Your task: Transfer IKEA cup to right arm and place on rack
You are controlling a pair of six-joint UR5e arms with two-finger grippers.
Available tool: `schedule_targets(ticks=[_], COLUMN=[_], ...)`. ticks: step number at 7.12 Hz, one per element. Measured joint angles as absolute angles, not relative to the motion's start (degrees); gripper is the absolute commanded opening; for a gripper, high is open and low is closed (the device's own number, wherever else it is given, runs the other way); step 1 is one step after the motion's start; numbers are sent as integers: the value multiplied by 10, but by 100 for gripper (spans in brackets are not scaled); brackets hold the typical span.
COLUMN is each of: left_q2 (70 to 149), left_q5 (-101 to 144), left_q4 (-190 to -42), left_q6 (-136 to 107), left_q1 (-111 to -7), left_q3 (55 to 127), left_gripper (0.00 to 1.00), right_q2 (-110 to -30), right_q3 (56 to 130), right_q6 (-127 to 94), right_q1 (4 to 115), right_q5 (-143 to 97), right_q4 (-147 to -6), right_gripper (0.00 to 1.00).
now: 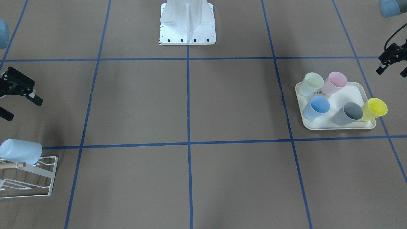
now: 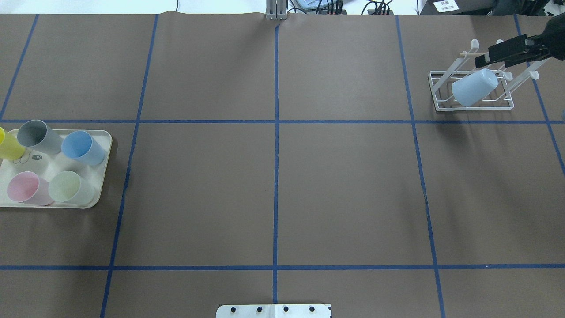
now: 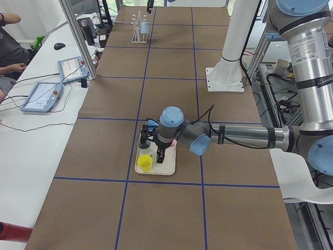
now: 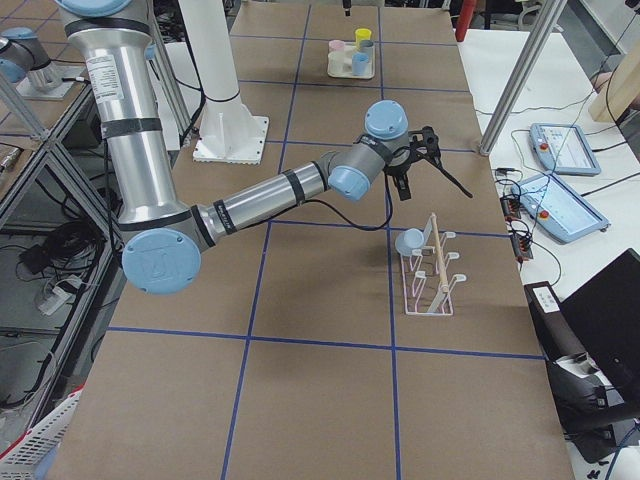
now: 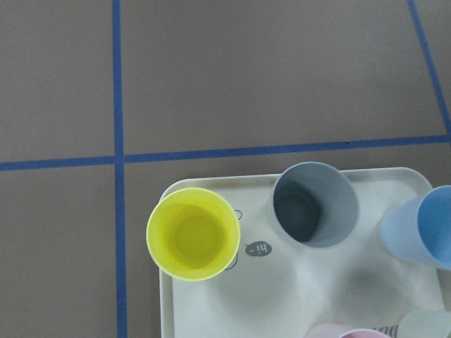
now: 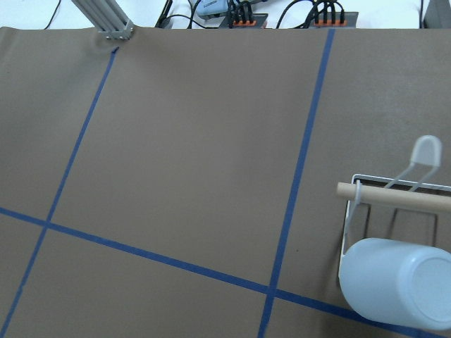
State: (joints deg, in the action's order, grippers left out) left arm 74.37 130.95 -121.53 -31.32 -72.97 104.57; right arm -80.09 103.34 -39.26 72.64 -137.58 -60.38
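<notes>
1. Nearest in the front view, rack (image 1: pixel 39 170) holds the pale cup (image 1: pixel 20 152), mouth-down and tilted over a prong. The rack looks like light wire, so a knock could slide it or shake the cup off.
2. Right gripper (image 1: pixel 24 109) hovers over the rack, fingers apart and empty. A low swing across the wires is what would cause that knock.
3. Tray (image 1: pixel 348 95) carries five cups close together. Yellow cup (image 1: pixel 375 108) sits at the rim beside the grey cup (image 1: pixel 349 114). A finger coming down for one could tip its neighbour or push the yellow cup off.
4. Left gripper (image 1: pixel 391 72) hangs over the tray's yellow-cup end, fingers apart, holding nothing.
5. Hidden are the prong inside the pale cup, the rack's part beyond the frame edge, and both grippers' fingers in the wrist views. Whether the yellow cup's base rests fully on the tray is unclear.
</notes>
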Motion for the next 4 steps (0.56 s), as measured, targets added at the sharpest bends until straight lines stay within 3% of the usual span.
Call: schedule_targets(ticks=[2, 4], left_q2=[747, 755], left_q5=[1312, 1312], left_q4=[-1206, -1204], left_q6=[-347, -375], left_q1=[-680, -633], left_q3=[1038, 1035], left_gripper=[99, 90], right_q2=[-825, -837], right_q3=[1034, 1034], right_q6=[-391, -390], right_q1=[735, 734], right_q5=[-1351, -1329], right_q4=[-604, -604], right_gripper=[99, 99])
